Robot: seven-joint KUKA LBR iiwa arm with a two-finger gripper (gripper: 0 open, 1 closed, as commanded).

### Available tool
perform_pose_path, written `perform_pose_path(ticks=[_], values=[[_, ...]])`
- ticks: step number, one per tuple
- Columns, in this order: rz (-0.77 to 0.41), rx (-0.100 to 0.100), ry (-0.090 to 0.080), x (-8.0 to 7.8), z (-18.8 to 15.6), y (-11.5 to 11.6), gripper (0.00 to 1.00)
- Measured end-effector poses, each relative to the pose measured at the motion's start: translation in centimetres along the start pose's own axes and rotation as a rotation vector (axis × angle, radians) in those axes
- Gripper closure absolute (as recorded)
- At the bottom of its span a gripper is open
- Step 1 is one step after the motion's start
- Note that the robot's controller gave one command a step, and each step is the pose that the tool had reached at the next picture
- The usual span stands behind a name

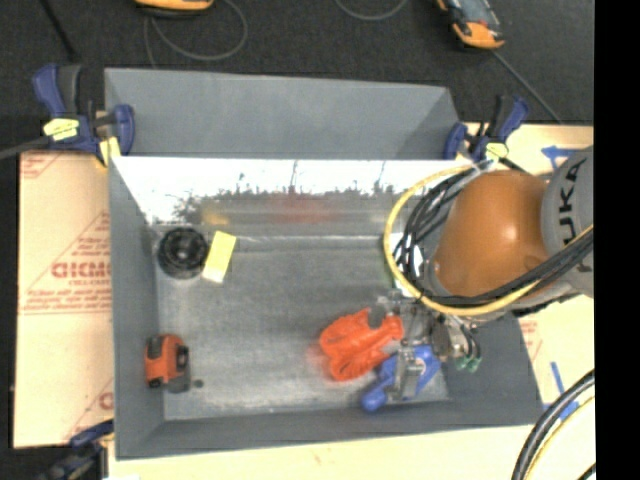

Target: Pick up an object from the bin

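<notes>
1. The gripper [408,360] hangs low at the lower right of the grey metal bin [270,303]. It is over a crumpled orange-red plastic thing [350,346] and a small blue plastic piece [377,398]. Whether the claw is released or clenched cannot be told.
2. A good pick would likely grip one thing squarely and lift straight, so the neighbour stays behind.
3. There is one of each thing, including a black round disc [181,250], a yellow block [219,256] and a small orange-and-black tool [165,361].

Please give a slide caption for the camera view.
Gripper low beside an orange crumpled thing, lower right of the bin.
</notes>
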State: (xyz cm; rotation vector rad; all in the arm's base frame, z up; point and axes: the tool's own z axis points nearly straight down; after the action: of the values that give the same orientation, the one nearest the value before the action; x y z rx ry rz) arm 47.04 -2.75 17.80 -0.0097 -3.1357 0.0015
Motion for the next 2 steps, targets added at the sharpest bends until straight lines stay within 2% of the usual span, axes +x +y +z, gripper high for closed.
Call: perform_pose_path(ticks=[1,2], values=[[-0.001,0.001,-0.008,-0.2,-0.4,0.0,0.0],[-0.156,0.002,-0.011,-0.9,6.9,-4.4,0.0]])
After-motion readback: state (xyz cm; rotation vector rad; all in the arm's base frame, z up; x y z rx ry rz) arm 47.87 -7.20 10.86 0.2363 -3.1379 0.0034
